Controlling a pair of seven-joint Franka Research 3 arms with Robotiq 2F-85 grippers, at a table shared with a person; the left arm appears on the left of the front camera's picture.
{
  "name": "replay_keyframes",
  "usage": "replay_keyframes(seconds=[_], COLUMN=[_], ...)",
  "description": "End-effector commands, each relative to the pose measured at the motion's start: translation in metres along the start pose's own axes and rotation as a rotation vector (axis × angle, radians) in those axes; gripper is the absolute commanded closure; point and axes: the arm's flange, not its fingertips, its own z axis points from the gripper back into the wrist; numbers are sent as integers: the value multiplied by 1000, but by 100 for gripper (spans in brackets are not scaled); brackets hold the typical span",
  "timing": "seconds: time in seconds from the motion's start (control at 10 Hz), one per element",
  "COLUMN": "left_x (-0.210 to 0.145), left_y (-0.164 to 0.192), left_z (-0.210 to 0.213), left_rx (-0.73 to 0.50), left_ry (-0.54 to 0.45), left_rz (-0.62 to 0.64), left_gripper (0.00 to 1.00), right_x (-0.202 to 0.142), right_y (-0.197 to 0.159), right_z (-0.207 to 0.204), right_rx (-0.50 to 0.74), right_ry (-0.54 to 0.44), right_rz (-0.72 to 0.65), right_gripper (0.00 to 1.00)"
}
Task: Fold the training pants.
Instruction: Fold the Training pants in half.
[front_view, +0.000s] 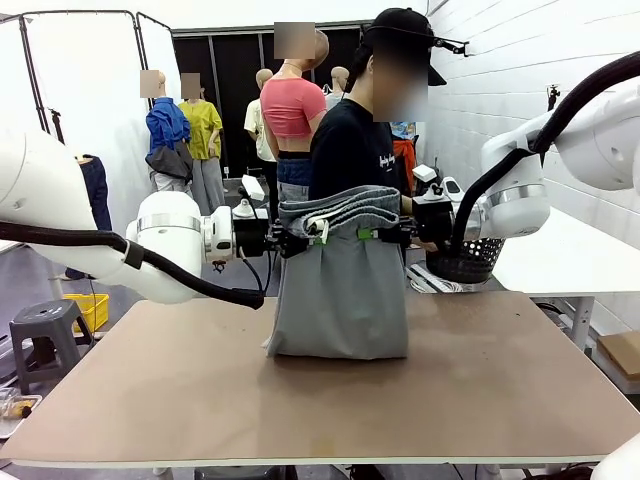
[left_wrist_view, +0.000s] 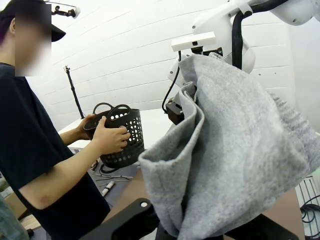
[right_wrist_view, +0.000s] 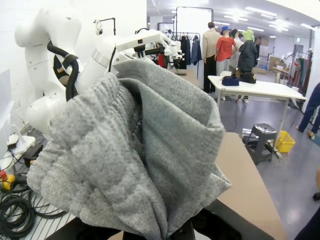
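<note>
Front view gives me both arms reaching level toward the middle: my left gripper (front_view: 303, 238) and right gripper (front_view: 385, 235) each pinch a top corner of the training pants (front_view: 338, 290), which hang between them, hem resting on the table (front_view: 480, 390). Behind the cloth, the person's hand (left_wrist_view: 107, 136) grips a black mesh basket (left_wrist_view: 120, 137).

Stood on the grey floor: a brown table (front_view: 480, 390), a grey stool (front_view: 42, 330) left of it, and a yellow box (front_view: 92, 308) just behind the stool. Held past the table's far right corner: a black basket with holes (front_view: 463, 262). Lay under the basket: white cables (left_wrist_view: 116, 171).
</note>
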Motion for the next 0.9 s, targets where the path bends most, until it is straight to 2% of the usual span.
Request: replay_keyframes(seconds=[0.0,0.3,0.8], left_x=[12,33,78], left_y=[27,57,111], left_z=[1,-6,-15], left_rx=[14,44,48], left_ry=[34,51,44], left_rz=[-22,-49,-65], left_gripper=[100,100,100], right_x=[12,33,86], right_y=[-22,-50,-92], right_z=[-2,-3,-1], right_rx=[-6,-16,-59], right_ry=[-7,-3,-19], right_rz=[0,44,126], right_gripper=[100,100,100])
